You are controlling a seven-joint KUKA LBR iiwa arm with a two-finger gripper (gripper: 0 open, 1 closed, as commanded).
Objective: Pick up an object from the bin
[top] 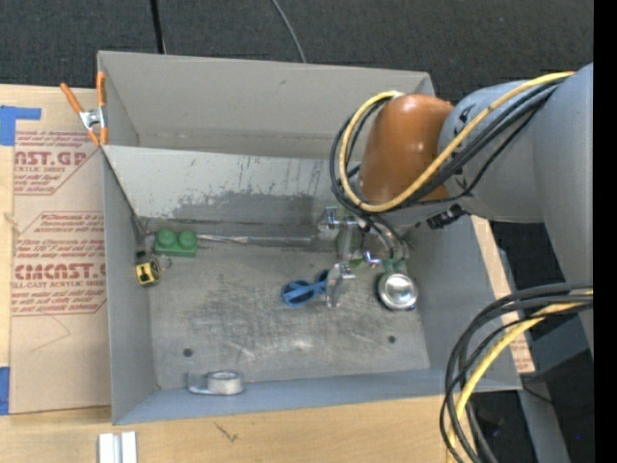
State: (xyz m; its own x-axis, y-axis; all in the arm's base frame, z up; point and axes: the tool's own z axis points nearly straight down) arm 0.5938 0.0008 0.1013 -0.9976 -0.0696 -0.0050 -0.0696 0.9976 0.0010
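Bin (pixel 125 287): 5 loose items, well apart, no heap. Arm (pixel 540 143) reaches in from the right, with the hand (pixel 345 276) low over mid-floor. Can't tell whether the hand is apart or together, the wrist blocks it. Nothing visibly held.

Silver can (pixel 396 290) sits just right of the hand. Green block (pixel 176 242) is at the far left by the back wall. Blue thing (pixel 304 290), a small looped piece, lies just left of the hand's tip, maybe touching. Grey ring (pixel 217 383) is at the front wall, yellow bit (pixel 145 274) at the left wall.

My read: approach step, grasp not made. Next move needs the hand centred on 1 item, probably the blue thing, then closing and lifting straight up.
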